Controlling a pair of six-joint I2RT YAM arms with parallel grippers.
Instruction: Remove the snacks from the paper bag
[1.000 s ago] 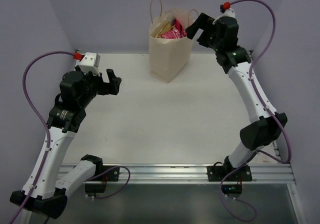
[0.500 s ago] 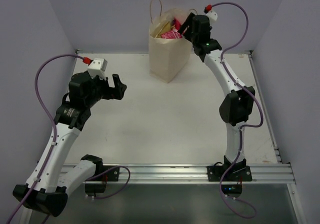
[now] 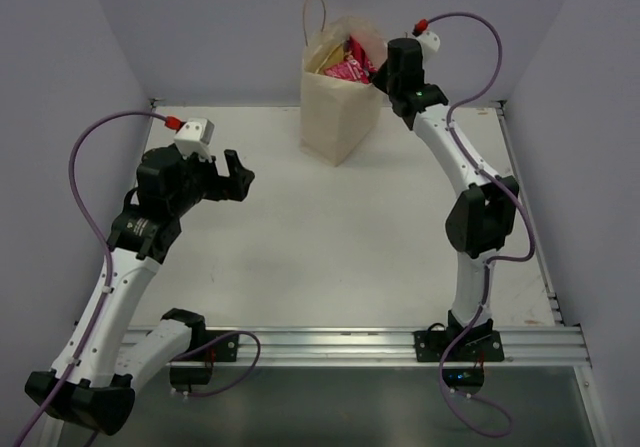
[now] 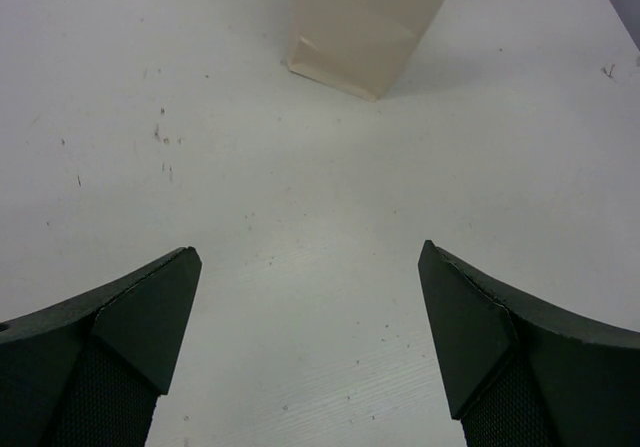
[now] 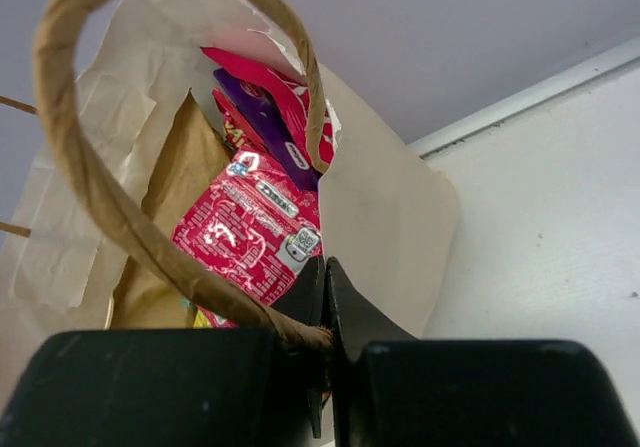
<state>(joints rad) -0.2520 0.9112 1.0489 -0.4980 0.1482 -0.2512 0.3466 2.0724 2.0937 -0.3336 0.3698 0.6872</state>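
Note:
The paper bag [image 3: 338,117] stands upright at the back of the table, its base also showing in the left wrist view [image 4: 352,39]. Snacks poke out of its top: a pink-red packet [image 5: 250,232], a purple one [image 5: 262,119] and a tan-brown bag [image 5: 172,192]; from above they show as a pink cluster [image 3: 349,64]. My right gripper [image 5: 328,272] is shut on the bag's right rim, where the brown handle [image 5: 88,172] joins it; from above it sits at that edge [image 3: 384,73]. My left gripper [image 3: 238,175] hovers open over bare table [image 4: 310,267], well short of the bag.
The purple back wall [image 3: 220,27] rises right behind the bag. A metal rail [image 3: 330,345] runs along the near edge by the arm bases. The white tabletop [image 3: 330,237] lies between the two arms.
My right arm swung left to the bag's rim and its jaws went from open to shut on it. The left arm shifted slightly right early on, then held still.

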